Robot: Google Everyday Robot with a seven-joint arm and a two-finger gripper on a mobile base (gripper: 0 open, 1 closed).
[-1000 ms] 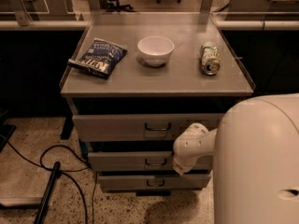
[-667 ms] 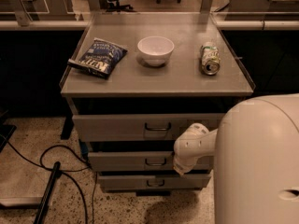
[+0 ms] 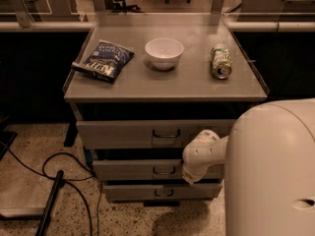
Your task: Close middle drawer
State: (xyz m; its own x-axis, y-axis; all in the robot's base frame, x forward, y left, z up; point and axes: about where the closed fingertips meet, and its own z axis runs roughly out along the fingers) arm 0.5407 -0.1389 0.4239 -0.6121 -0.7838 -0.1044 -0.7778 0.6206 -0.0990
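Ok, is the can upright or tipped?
Tipped: the can lies on its side on the cabinet top. The gripper sits at the middle drawer's right end.

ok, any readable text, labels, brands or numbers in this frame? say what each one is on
No text here can be read.
chip bag: pale print on dark blue, too blurred to read.
can: label too blurred to read.
bowl: plain, no text.
middle drawer: no label visible on its front.
tool: at the middle drawer's front, right of the handle, no marking visible.
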